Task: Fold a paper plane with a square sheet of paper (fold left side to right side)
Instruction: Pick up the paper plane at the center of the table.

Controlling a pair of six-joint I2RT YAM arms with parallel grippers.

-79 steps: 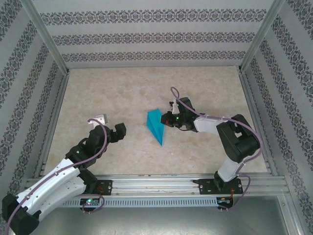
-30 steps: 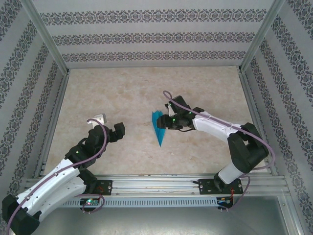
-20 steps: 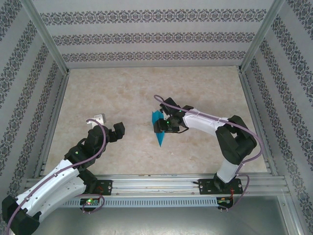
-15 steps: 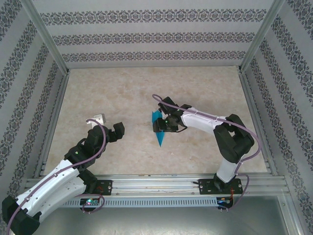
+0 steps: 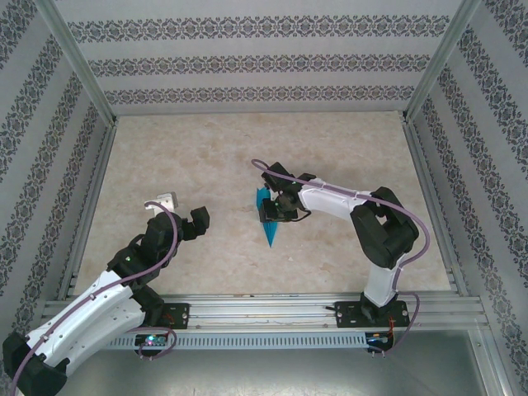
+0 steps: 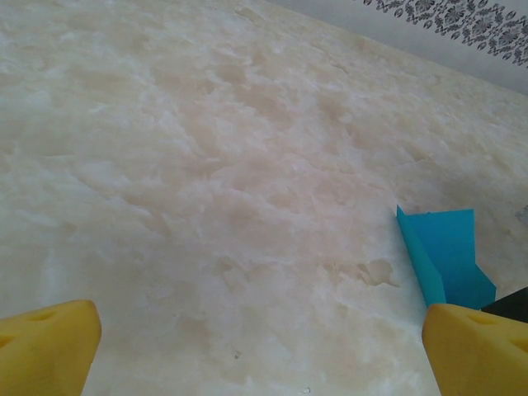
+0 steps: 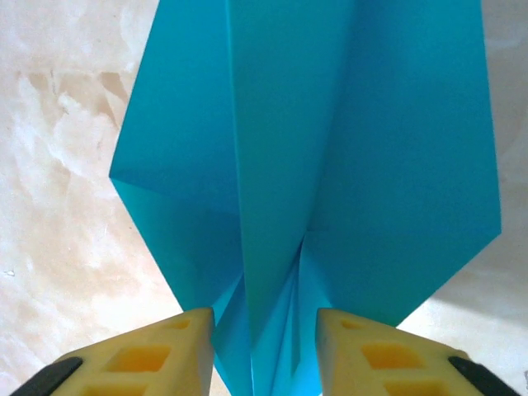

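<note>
The paper plane (image 5: 266, 216) is a slim teal dart on the table's middle, its tip pointing toward the near edge. My right gripper (image 5: 274, 206) reaches it from the right. In the right wrist view the yellow pads (image 7: 169, 351) close in on the fanned lower folds of the paper plane (image 7: 330, 124) from both sides, and the wings spread above. My right gripper (image 7: 266, 351) is still partly open round these folds. My left gripper (image 5: 184, 210) hovers open to the left, well apart from the paper. Its yellow fingertips (image 6: 49, 342) frame bare table, with the paper plane (image 6: 445, 256) at the right.
The marble-patterned table (image 5: 206, 157) is closed in by patterned walls and a metal frame (image 5: 91, 206) on three sides. The arm bases sit on a rail (image 5: 264, 309) at the near edge. Open room lies behind and left of the paper.
My right gripper shifted on the paper and widened its jaws round the folds. The paper now looks slimmer from above. The left arm has stayed still.
</note>
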